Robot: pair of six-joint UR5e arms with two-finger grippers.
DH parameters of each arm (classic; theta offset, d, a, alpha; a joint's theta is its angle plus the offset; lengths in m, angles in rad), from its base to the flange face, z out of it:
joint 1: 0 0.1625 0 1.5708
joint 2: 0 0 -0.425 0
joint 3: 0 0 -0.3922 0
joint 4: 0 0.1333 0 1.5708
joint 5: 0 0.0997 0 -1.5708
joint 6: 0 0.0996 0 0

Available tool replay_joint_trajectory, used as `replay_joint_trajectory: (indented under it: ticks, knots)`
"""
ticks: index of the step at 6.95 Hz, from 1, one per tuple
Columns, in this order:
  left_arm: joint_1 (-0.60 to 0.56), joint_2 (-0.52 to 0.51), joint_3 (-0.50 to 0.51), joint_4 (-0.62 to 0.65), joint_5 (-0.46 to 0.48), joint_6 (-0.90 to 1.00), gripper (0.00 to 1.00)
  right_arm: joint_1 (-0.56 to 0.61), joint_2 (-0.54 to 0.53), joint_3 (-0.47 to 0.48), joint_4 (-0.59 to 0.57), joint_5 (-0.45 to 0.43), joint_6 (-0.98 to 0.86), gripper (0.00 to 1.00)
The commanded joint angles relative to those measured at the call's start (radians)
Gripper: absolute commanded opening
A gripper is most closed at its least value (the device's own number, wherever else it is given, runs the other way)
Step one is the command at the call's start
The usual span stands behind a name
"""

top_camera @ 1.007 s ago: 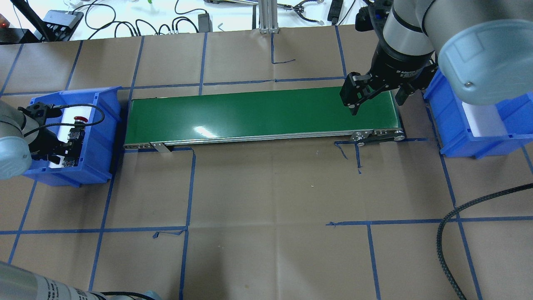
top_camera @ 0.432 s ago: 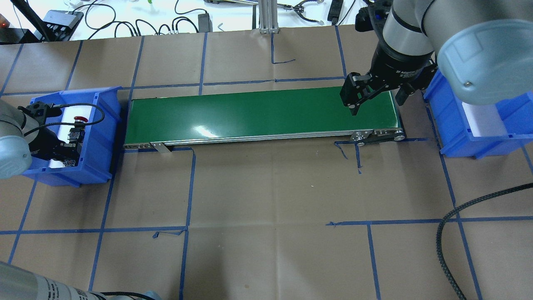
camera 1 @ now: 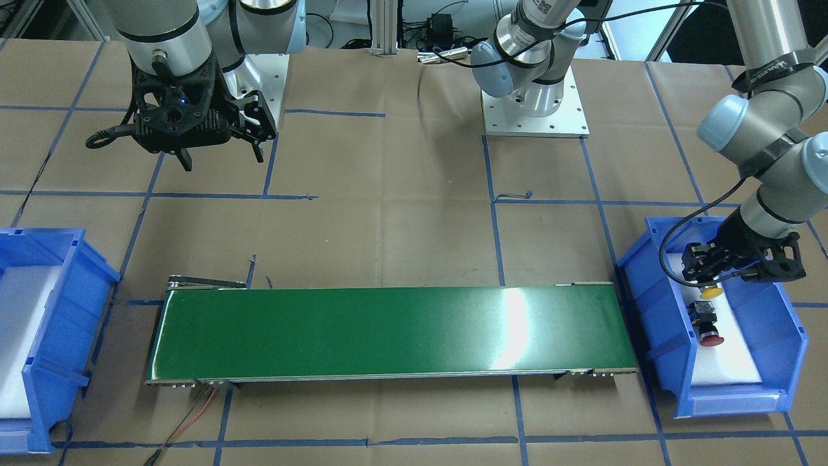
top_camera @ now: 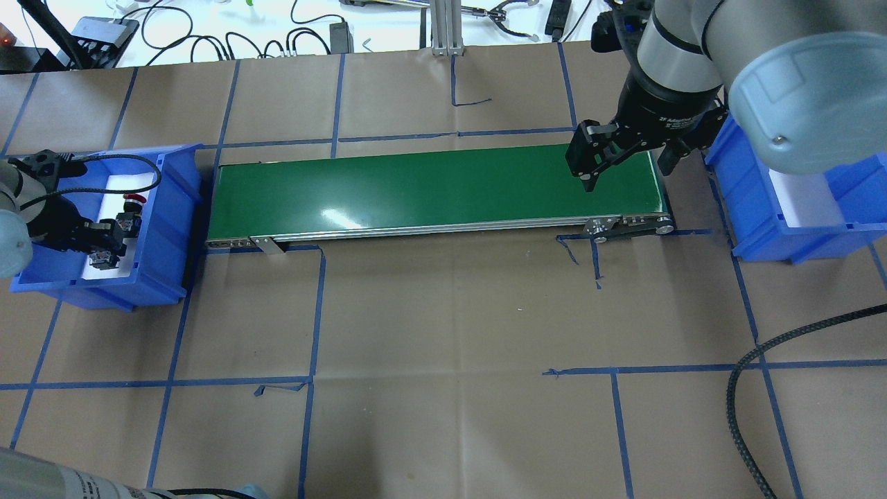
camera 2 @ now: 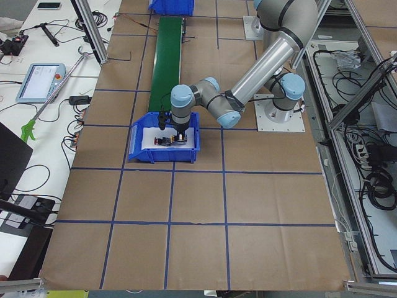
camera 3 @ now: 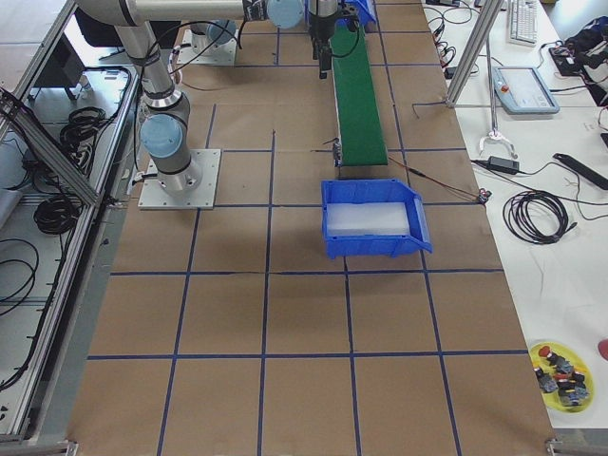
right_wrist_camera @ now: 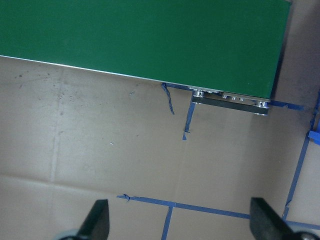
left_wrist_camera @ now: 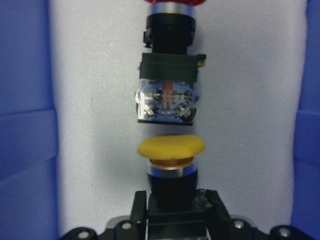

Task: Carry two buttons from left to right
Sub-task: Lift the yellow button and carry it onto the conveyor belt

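We see the left gripper (left_wrist_camera: pixel 175 212) clamped on the yellow button (left_wrist_camera: pixel 171 150); the red button (left_wrist_camera: pixel 167 75), just beside its cap, could snag on lifting; the right gripper (right_wrist_camera: pixel 181 220) hangs open

Partly legible "2F Adaptive" on right gripper (top_camera: pixel 628 174) body

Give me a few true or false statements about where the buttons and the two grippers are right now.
The red button lies on the green belt. False: the red button lies in the blue bin, next to the yellow button.
The right gripper is open and empty. True.
The left gripper has its fingers on either side of the yellow button's body. True.
The other bin already holds a button. False: the other bin shows only its white liner.
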Motion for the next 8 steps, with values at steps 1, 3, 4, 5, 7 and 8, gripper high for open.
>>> replay_joint_trajectory:
  ticks: [1, 3, 4, 5, 7, 8]
  knots:
    - [-0.003, 0.064, 0.156, -0.26, 0.005, 0.004, 0.06, 0.0, 0.0, 0.0, -0.001, 0.001, 0.0, 1.0]
    - [-0.016, 0.064, 0.265, -0.389, 0.005, -0.002, 0.06, 0.0, 0.002, 0.0, -0.001, 0.001, 0.0, 1.0]
    - [-0.049, 0.061, 0.293, -0.392, 0.005, -0.004, 0.06, 0.0, 0.002, 0.0, 0.0, 0.001, 0.0, 1.0]
    - [-0.11, 0.061, 0.31, -0.394, 0.005, -0.007, 0.06, 0.0, 0.002, 0.0, -0.001, 0.001, 0.0, 1.0]
    - [-0.263, 0.061, 0.313, -0.388, 0.012, -0.078, 0.06, 0.0, 0.002, 0.0, -0.001, 0.001, 0.0, 1.0]
    - [-0.349, 0.055, 0.312, -0.381, 0.043, -0.173, 0.07, 0.0, 0.002, 0.0, -0.001, 0.0, 0.0, 1.0]
